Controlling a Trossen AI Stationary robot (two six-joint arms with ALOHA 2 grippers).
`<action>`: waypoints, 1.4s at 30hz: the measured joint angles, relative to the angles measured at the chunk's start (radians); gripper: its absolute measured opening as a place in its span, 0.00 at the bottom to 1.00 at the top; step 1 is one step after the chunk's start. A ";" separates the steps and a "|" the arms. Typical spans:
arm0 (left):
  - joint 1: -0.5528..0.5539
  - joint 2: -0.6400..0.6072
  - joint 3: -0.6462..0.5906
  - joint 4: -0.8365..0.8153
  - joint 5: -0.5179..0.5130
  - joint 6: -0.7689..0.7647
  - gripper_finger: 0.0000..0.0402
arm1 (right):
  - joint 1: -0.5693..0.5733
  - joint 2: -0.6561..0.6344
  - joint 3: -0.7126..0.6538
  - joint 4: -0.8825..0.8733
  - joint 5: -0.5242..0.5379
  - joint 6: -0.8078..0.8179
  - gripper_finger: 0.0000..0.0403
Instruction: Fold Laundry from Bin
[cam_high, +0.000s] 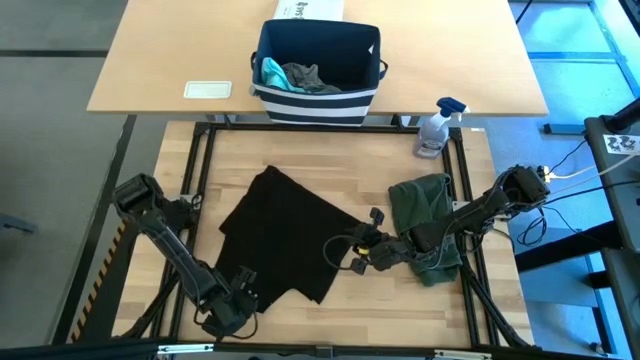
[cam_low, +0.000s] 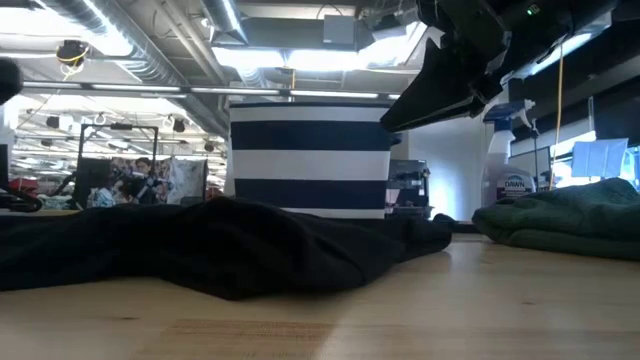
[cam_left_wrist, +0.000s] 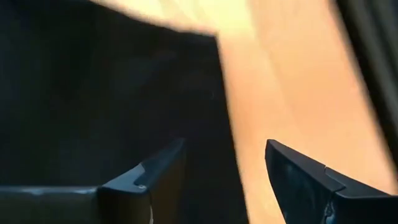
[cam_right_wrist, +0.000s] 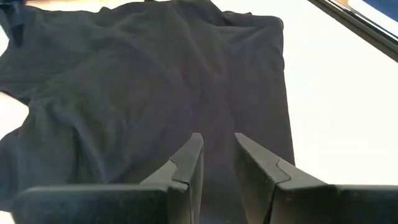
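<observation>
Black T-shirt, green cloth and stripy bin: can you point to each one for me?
black T-shirt (cam_high: 285, 235), high view, middle of the cloth.
olive-green piece (cam_high: 422, 205), high view, upper folded part.
bin (cam_high: 318, 102), high view, striped front wall.

A black T-shirt (cam_high: 285, 232) lay spread flat on the wooden table (cam_high: 340, 165), folded roughly into a slanted shape with rumpled edges. An olive-green garment (cam_high: 425, 205) sat bunched in a low heap well to its right. Behind them stood the navy bin (cam_high: 318, 98) with white stripes round its base, upright, holding a teal piece (cam_high: 271, 72) and a grey piece (cam_high: 308, 77) crumpled inside.
</observation>
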 joint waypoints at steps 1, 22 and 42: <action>-0.007 0.011 0.000 -0.019 -0.005 -0.012 0.55 | 0.000 0.000 0.000 0.000 0.000 0.000 0.22; -0.061 0.089 0.002 -0.225 -0.173 -0.075 0.53 | 0.000 0.000 0.000 0.001 0.001 0.000 0.22; -0.052 0.032 -0.005 -0.227 -0.115 -0.055 0.01 | 0.000 0.000 0.000 0.001 0.001 0.000 0.22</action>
